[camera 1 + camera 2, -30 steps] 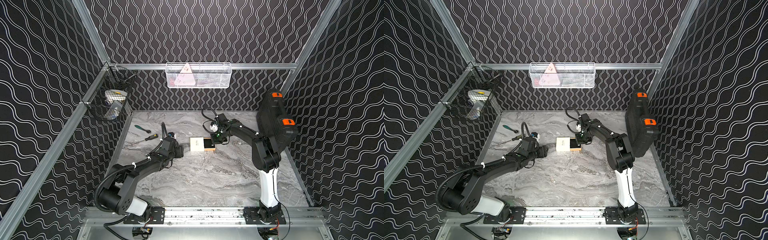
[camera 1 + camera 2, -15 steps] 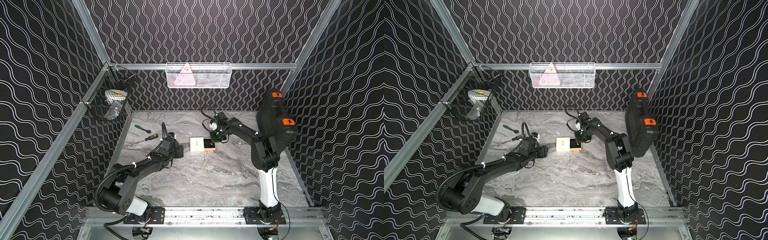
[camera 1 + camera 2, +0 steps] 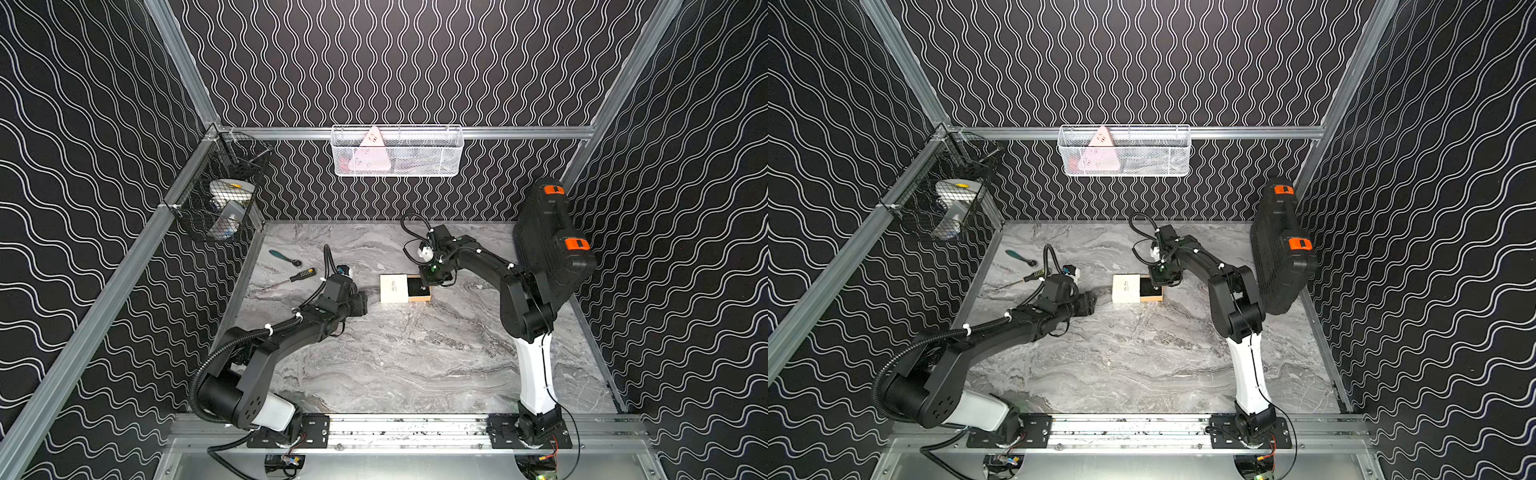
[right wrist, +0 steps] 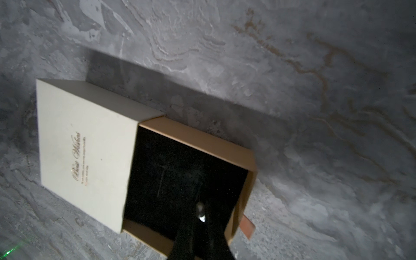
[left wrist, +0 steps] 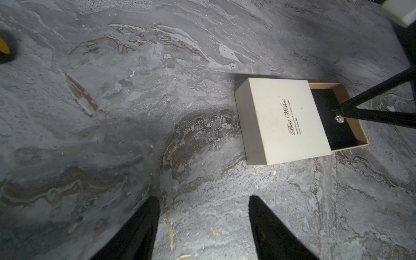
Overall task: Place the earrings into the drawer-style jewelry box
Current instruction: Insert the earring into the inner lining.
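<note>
The drawer-style jewelry box [image 3: 394,288] [image 3: 1126,288] lies mid-table, its cream sleeve [image 5: 281,119] [image 4: 85,146] printed with small script. Its tan tray [image 5: 358,126] [image 4: 202,139], lined black, is slid out toward the right arm. My right gripper [image 3: 424,286] [image 3: 1156,286] [image 4: 200,211] hangs over the open tray, shut on one small silver earring [image 4: 200,212] [image 5: 339,118] just above the black lining. My left gripper [image 3: 361,305] [image 3: 1090,301] [image 5: 202,200] rests low, left of the box, open with nothing between its fingers.
A big black case with orange latches [image 3: 552,253] stands against the right wall. A screwdriver [image 3: 301,275] and a green-handled tool [image 3: 282,256] lie at the back left. A black wire basket [image 3: 220,203] and a white mesh basket [image 3: 397,151] hang on the walls.
Hardly anything differs. The right gripper stays over the open tray with only a slight shift, and the left arm has not moved.
</note>
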{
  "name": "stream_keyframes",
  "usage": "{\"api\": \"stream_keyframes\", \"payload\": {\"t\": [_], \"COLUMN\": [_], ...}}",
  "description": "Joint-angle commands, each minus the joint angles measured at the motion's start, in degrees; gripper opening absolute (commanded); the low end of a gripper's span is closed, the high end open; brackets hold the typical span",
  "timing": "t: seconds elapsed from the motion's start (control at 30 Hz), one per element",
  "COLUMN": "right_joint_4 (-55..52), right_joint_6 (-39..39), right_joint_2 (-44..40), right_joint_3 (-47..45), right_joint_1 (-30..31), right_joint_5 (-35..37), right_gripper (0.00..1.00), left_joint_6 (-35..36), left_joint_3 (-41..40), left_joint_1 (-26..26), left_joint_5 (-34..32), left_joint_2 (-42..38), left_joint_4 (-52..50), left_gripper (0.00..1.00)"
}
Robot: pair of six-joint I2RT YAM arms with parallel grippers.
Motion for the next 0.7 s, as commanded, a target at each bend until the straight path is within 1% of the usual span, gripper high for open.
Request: {"api": "stream_keyframes", "payload": {"t": [0.0, 0.17, 0.67], "right_joint_4": [-1.6, -1.6, -5.5], "right_joint_6": [-0.7, -1.0, -1.5], "right_joint_2": [0.3, -0.1, 2.9], "right_joint_3": [0.3, 0.0, 4.6], "right_joint_1": [0.2, 0.4, 0.5], "right_joint_5": [0.7, 0.6, 1.2], "right_gripper": [0.00, 0.00, 0.00], "left_joint_6": [0.5, 0.5, 0.5], "left_joint_3": [0.3, 0.5, 0.6], "left_joint_1": [0.1, 0.1, 0.1], "left_joint_5": [-0.4, -0.3, -0.4], "left_joint_2": [0.3, 0.5, 0.7], "left_joint_4": [1.1, 0.9, 0.6], "left_gripper": [0.68, 0.68, 0.69]}}
